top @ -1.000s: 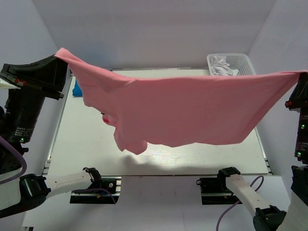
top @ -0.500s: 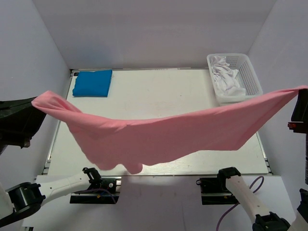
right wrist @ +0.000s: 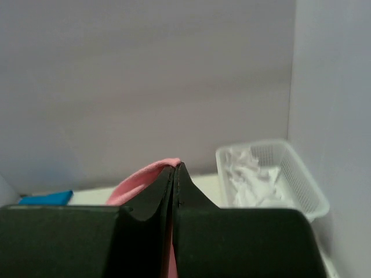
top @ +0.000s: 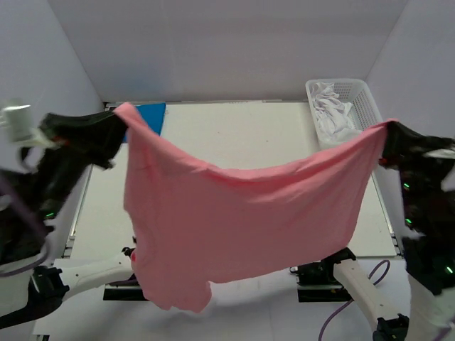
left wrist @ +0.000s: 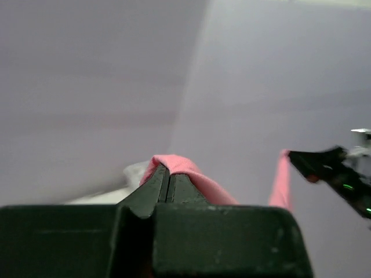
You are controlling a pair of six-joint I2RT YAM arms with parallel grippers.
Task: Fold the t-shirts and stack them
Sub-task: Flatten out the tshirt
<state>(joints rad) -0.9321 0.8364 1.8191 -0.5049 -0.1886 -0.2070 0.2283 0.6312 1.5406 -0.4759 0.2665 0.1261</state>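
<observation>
Near edge: the lower hem of the pink t-shirt hangs in front of the two arm mounts, lowest on the left side. I see the shirt held off the bench, spread in the air between both arms, its top edge sagging in the middle. Left tool is clenched on the shirt's upper left corner; my left wrist view shows the fingers meeting with a fold of pink cloth pinched at the tips. Right tool is likewise clenched on the upper right corner, with pink cloth between its tips in the right wrist view. Far left corner of the bench: a folded blue shirt, partly hidden behind the pink one. Far right: a white basket with crumpled white garments lying in it.
</observation>
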